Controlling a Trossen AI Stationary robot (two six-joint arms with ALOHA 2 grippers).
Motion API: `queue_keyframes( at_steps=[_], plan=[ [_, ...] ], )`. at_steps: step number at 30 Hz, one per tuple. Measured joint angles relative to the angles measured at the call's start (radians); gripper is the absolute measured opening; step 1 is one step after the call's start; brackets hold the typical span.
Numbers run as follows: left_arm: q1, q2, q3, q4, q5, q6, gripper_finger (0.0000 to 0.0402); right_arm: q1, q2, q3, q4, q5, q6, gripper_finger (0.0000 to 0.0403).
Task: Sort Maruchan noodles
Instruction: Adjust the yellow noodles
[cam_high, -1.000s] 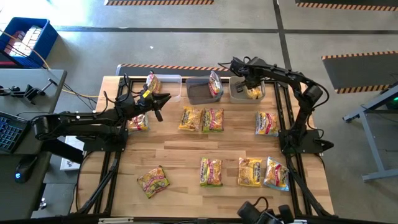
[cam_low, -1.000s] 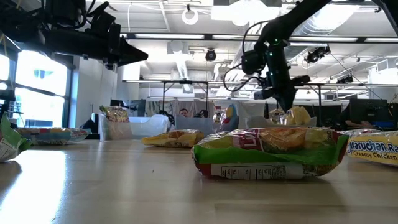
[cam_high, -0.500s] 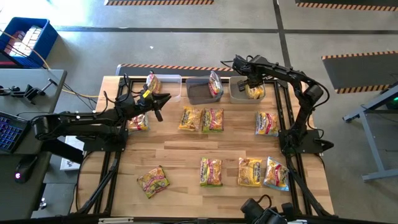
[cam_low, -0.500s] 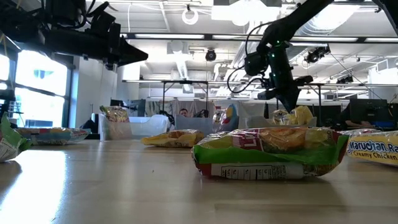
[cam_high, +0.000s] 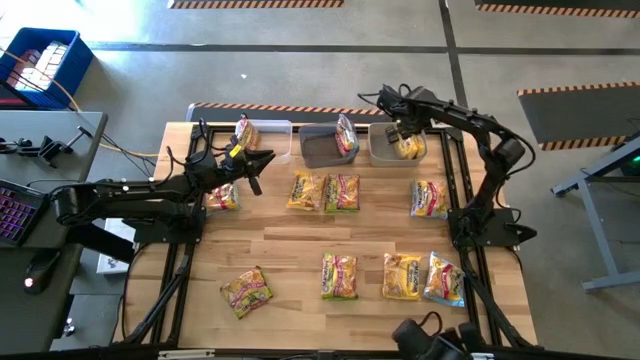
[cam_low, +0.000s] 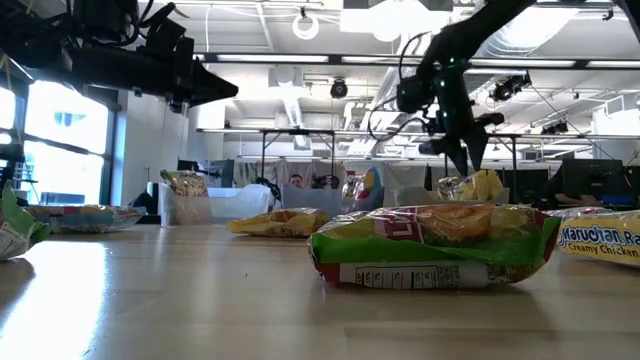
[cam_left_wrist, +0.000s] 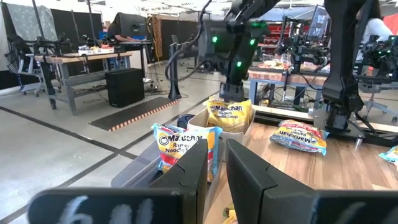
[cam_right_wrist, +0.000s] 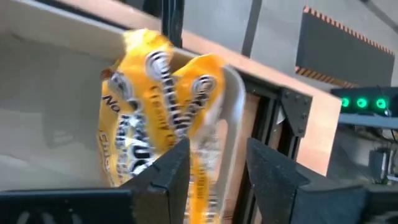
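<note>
Right gripper (cam_right_wrist: 214, 163) parted, empty, over yellow crinkly plastic noodle packet (cam_right_wrist: 158, 118) in clear bin (cam_high: 385, 152). Light, slippery, brittle inside imo: pinch edge seam. Left gripper (cam_left_wrist: 216, 163) narrow gap, idle.

Both arms are matte black, built of slim jointed links with loose black cables looping alongside. The left arm (cam_high: 130, 195) carries a small yellow tag near its wrist; the right arm (cam_high: 470, 125) shows green indicator lights.
</note>
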Motion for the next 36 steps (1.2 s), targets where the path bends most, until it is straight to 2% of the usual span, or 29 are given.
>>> queue_keyframes(
  at_steps=[3, 6, 10, 13, 15, 18, 23, 27, 30, 36],
  plan=[
    [0.0, 0.0, 0.0, 0.0, 0.0, 0.0, 0.0046, 0.0, -0.051, 0.0, 0.036, -0.011, -0.035, 0.0138],
    [0.0, 0.0, 0.0, 0.0, 0.0, 0.0, 0.0046, 0.014, -0.103, 0.0, 0.108, -0.094, -0.109, 0.0128],
    [0.0, 0.0, 0.0, 0.0, 0.0, 0.0, 0.0046, 0.068, -0.107, 0.0, 0.213, -0.196, -0.203, 0.0077],
    [0.0, 0.0, 0.0, 0.0, 0.0, 0.0, 0.0046, 0.118, -0.066, 0.0, 0.269, -0.21, -0.257, 0.0021],
    [0.0, 0.0, 0.0, 0.0, 0.0, 0.0, 0.0046, 0.143, -0.046, 0.0, 0.292, -0.203, -0.263, 0.0007],
    [0.0, 0.0, 0.0, -0.004, 0.0, 0.0, 0.0046, 0.162, -0.043, 0.0, 0.306, -0.222, -0.243, 0.0034],
    [0.0, 0.0, 0.0, -0.004, 0.0, 0.0, 0.0046, 0.16, -0.041, 0.0, 0.227, -0.253, -0.148, 0.0116],
    [0.0, 0.0, 0.0, -0.004, 0.0, 0.0, 0.0046, 0.152, -0.036, 0.0, 0.141, -0.157, -0.096, 0.0167],
    [0.0, 0.0, 0.0, -0.005, 0.006, 0.0, 0.0046, 0.142, -0.036, 0.0, 0.108, -0.129, -0.056, 0.018],
    [0.0, 0.0, 0.0, -0.005, 0.006, -0.003, 0.0046, 0.151, -0.025, 0.0, 0.101, -0.125, -0.031, 0.0179]
  ],
)
